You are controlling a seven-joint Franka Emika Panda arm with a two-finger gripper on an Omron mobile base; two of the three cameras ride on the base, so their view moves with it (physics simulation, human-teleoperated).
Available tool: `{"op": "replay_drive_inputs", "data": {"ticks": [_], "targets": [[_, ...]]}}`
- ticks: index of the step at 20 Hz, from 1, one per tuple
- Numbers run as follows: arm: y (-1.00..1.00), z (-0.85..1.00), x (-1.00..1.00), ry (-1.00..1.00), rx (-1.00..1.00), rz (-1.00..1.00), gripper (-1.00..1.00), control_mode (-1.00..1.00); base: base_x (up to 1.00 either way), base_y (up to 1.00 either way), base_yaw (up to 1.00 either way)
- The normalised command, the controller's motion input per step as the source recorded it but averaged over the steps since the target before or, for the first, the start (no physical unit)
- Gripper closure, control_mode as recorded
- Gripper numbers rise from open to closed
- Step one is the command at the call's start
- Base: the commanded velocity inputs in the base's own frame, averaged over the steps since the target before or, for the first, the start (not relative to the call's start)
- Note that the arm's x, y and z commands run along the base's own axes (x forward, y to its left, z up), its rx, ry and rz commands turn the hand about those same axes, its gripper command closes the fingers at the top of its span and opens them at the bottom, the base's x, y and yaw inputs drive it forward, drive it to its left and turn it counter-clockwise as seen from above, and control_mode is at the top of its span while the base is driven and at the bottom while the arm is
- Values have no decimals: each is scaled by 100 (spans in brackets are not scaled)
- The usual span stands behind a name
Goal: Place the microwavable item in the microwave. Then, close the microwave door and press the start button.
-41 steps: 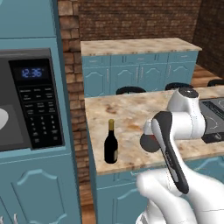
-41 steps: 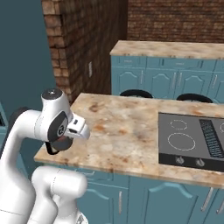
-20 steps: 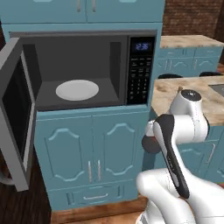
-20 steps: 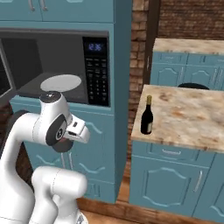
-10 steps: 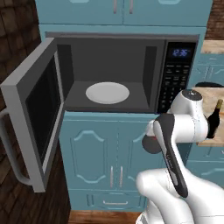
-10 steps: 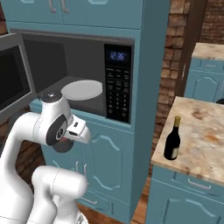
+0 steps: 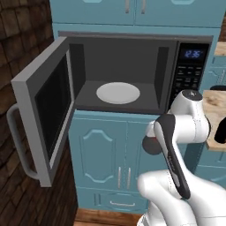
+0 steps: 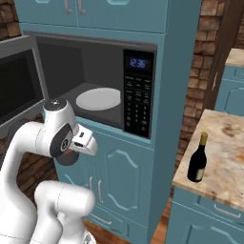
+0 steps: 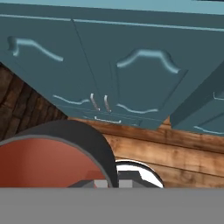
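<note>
The microwave (image 7: 190,70) (image 8: 138,90) stands built into blue cabinets, its cavity open and the round white turntable plate (image 7: 118,92) (image 8: 98,98) bare. The microwave door (image 7: 44,114) (image 8: 16,86) is swung out to the left, with its bar handle (image 7: 17,141) on the outer edge. My arm is folded in front of the lower cabinets. My gripper (image 7: 149,143) (image 8: 70,153) is shut on the microwavable item (image 7: 152,146) (image 8: 66,158) (image 9: 52,157), a dark grey cup with a reddish-brown top, held below the cavity's level. The fingertips are seen on either side of the cup's rim in the hand view.
A dark wine bottle (image 8: 198,159) with a yellow cap stands on the stone counter (image 8: 224,143) to the microwave's right. Blue cabinet doors (image 7: 110,154) (image 9: 113,65) sit under the microwave above a wooden floor (image 9: 175,153). A brick wall (image 7: 22,39) lies left of the open door.
The whole picture has shifted as the base drove from the counter to the microwave, which now sits more central. My arm's folded pose and its hold on the cup are unchanged.
</note>
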Motion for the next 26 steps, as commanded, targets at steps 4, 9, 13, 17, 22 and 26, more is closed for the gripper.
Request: {"op": "replay_drive_inputs", "data": {"ticks": [4, 9, 13, 17, 22, 26], "targets": [[0, 0, 0, 0, 0, 0, 100, 100, 6, 5, 1], [0, 0, 0, 0, 0, 0, 100, 100, 0, 0, 0], [54, 14, 17, -6, 0, -25, 100, -100, 0, 0, 0], [82, 49, 13, -15, 0, -48, 100, -100, 0, 0, 0], [13, 58, 39, -6, 9, -30, 100, -100, 0, 0, 0], [0, 50, 60, 0, 2, -22, 100, -100, 0, 0, 0]]}}
